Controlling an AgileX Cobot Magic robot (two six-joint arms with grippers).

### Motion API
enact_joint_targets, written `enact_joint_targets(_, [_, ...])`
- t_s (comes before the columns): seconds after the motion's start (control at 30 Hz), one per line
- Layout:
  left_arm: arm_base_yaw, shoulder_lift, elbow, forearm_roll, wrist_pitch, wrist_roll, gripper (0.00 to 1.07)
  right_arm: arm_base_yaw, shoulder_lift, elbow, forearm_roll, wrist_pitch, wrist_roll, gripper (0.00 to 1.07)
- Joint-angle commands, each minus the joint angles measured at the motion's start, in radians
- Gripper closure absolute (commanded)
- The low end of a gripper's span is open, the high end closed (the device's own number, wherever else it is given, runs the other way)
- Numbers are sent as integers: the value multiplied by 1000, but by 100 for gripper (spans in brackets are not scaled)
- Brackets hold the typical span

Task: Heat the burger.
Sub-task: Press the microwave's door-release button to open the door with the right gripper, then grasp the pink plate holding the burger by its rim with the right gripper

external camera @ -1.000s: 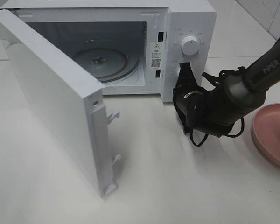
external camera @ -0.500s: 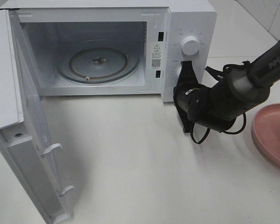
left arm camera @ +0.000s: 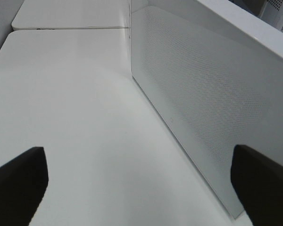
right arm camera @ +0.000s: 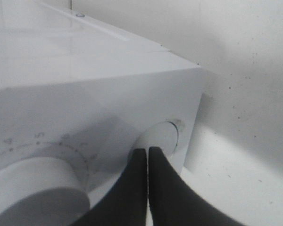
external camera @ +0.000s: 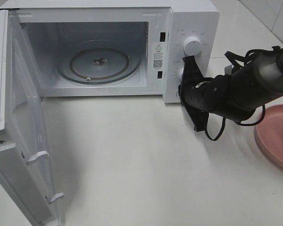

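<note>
The burger is out of view. The white microwave (external camera: 193,19) stands open, its door (external camera: 14,117) swung wide to the left, and the glass turntable (external camera: 99,61) inside is bare. My right gripper (external camera: 189,62) is shut with nothing in it. Its tips rest against the lower control (right arm camera: 162,136) on the microwave's panel, below the upper dial (external camera: 192,45). The right wrist view shows the closed right gripper (right arm camera: 147,154) touching that round control. My left gripper (left arm camera: 141,188) is open, its dark fingertips (left arm camera: 19,179) wide apart over the tabletop beside the door's meshed panel (left arm camera: 203,94).
A round pink plate (external camera: 276,136) lies at the right edge of the table; a sliver of something dark red shows on it. The open door reaches out to the table's front left corner. White tabletop (external camera: 132,155) lies in front of the microwave.
The microwave door has swung from half open to fully open on the left. My right arm has shifted a little to the right, its shut tips staying at the control panel.
</note>
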Motion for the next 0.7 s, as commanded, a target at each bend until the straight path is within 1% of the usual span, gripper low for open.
enact_joint_targets(0.03, [-6, -19, 3, -7, -8, -2, 7, -6, -17, 11, -24, 91, -63, 107])
enact_joint_targets(0.07, [-6, -19, 3, -7, -8, -2, 7, -6, -17, 11, -24, 91, -63, 107])
enact_joint_targets(0.17, [-6, -19, 3, -7, -8, -2, 7, -6, -51, 23, -24, 216, -204, 107])
enact_joint_targets(0.23, [-6, -19, 3, -7, -8, -2, 7, -6, -62, 28, -24, 233, -228, 107])
enact_joint_targets(0.27, [-6, -19, 3, -7, -8, -2, 7, -6, -95, 45, -25, 252, -294, 107])
enact_joint_targets(0.33, [-6, -19, 3, -7, -8, -2, 7, -6, -109, 52, -25, 257, -323, 107])
enact_joint_targets(0.37, [-6, -19, 3, -7, -8, -2, 7, -8, -148, 67, -25, 280, -396, 107])
enact_joint_targets(0.43, [-6, -19, 3, -7, -8, -2, 7, -9, -164, 72, -24, 299, -441, 107])
enact_joint_targets(0.47, [-6, -19, 3, -7, -8, -2, 7, -9, -198, 75, -25, 361, -536, 107])
enact_joint_targets(0.5, [-6, -19, 3, -7, -8, -2, 7, -9, -198, 75, -25, 361, -536, 107])
enact_joint_targets(0.57, [-6, -19, 3, -7, -8, -2, 7, -9, -242, 75, -34, 461, -681, 107])
enact_joint_targets(0.6, [-6, -19, 3, -7, -8, -2, 7, -9, -242, 75, -34, 461, -681, 107])
enact_joint_targets(0.63, [-6, -19, 3, -7, -8, -2, 7, -9, -256, 75, -50, 499, -724, 107])
enact_joint_targets(0.67, [-6, -19, 3, -7, -8, -2, 7, -9, -277, 75, -92, 574, -777, 107])
enact_joint_targets(0.7, [-6, -19, 3, -7, -8, -2, 7, -9, -277, 75, -92, 574, -777, 107])
